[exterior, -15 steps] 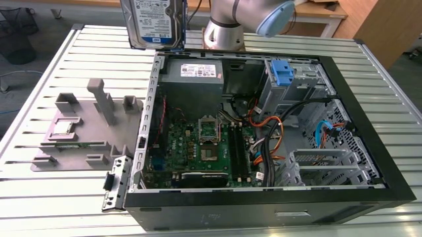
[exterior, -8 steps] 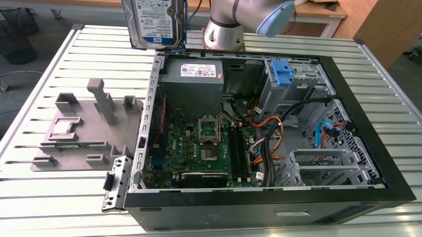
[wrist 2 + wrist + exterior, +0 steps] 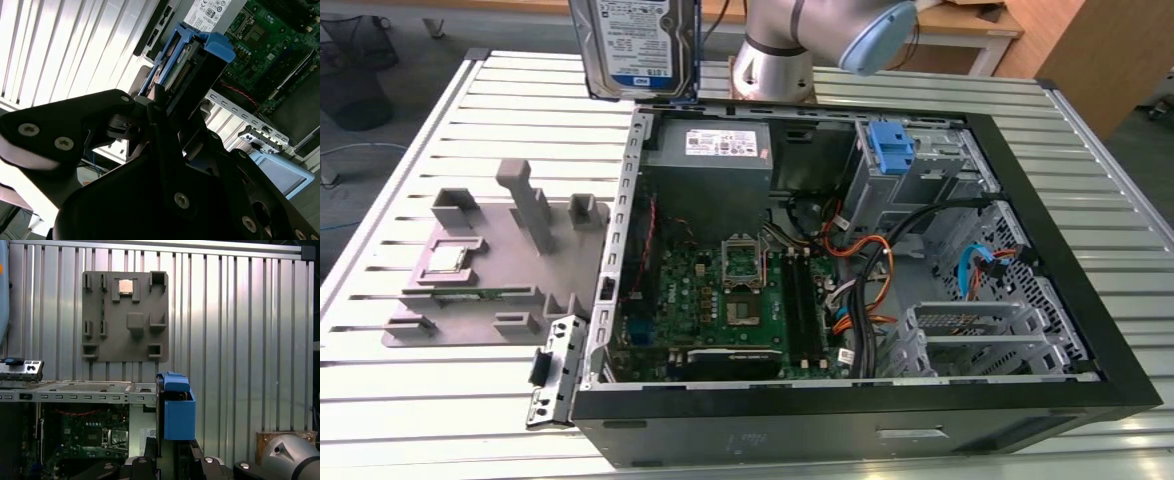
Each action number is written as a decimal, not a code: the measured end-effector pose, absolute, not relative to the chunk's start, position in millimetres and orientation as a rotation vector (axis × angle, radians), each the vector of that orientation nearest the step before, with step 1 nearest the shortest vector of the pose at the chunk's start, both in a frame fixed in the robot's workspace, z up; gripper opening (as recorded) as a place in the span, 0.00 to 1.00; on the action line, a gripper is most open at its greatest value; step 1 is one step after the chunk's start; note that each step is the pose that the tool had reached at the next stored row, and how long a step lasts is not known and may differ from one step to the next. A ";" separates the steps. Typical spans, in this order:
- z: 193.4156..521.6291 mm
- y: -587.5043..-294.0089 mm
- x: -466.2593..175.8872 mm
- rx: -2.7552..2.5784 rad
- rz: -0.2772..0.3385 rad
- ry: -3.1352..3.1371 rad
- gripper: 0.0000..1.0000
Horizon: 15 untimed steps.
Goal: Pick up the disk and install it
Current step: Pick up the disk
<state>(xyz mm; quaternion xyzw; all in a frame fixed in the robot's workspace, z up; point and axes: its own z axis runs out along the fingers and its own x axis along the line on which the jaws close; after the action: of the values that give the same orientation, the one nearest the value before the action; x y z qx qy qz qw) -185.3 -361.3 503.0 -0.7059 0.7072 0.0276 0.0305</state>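
The disk (image 3: 638,45), a silver drive with a white-and-blue label and blue rails, hangs upright in the air above the table's far edge, just beyond the open computer case (image 3: 854,402). In the second wrist view my gripper (image 3: 172,107) is shut on the disk (image 3: 192,55), its black fingers (image 3: 157,102) clamping the drive's sides, with the blue handle end pointing away from the wrist. The first wrist view has the disk's blue handle end (image 3: 177,410) standing above the gripper (image 3: 170,462).
The case lies open on the slatted metal table (image 3: 454,400), showing the motherboard (image 3: 720,290), a grey power-supply box (image 3: 720,145) and a blue bracket (image 3: 890,150) in the drive cage. A grey fixture plate (image 3: 480,260) lies on the exterior view's left. The arm's base (image 3: 781,50) stands behind the case.
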 end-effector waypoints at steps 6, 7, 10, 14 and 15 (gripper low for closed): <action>502.8 -361.4 -176.0 -2.175 0.085 2.179 0.35; 502.8 -361.4 -174.1 -2.176 0.085 2.179 0.35; 502.7 -361.3 -166.8 -2.175 0.085 2.180 0.35; 502.5 -361.4 -155.9 -2.176 0.085 2.180 0.35; 502.5 -361.4 -152.6 -2.176 0.086 2.180 0.35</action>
<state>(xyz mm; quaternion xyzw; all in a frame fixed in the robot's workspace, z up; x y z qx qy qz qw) -152.6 -361.4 502.5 -0.7059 0.7072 0.0278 0.0303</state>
